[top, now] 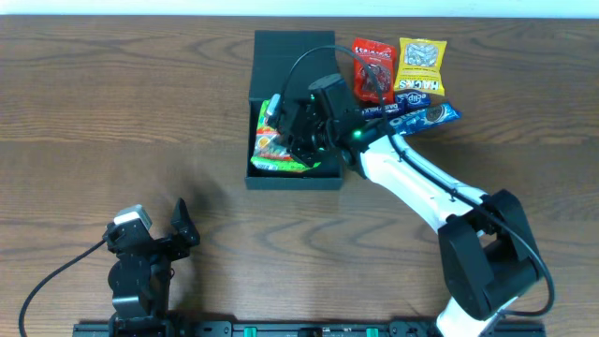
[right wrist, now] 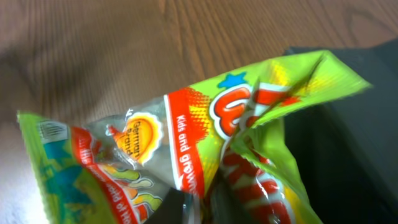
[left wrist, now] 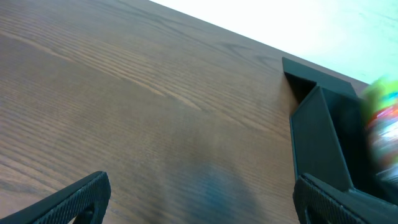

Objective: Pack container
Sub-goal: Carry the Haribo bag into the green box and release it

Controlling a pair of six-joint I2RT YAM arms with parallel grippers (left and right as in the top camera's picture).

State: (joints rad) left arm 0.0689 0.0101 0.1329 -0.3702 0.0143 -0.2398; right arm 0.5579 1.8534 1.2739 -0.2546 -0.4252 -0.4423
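The dark green container (top: 292, 180) stands open at the table's middle back, its flap lid (top: 293, 56) laid open behind it. It also shows in the left wrist view (left wrist: 320, 134). My right gripper (top: 304, 140) is inside the container, shut on a green and red gummy packet (top: 274, 145), which fills the right wrist view (right wrist: 186, 149). My left gripper (top: 180, 229) is open and empty at the front left, its fingertips (left wrist: 202, 199) over bare table.
To the right of the container lie a red snack packet (top: 372, 69), a yellow Hacks packet (top: 420, 64) and a blue cookie packet (top: 421, 117). The right arm reaches over from the front right.
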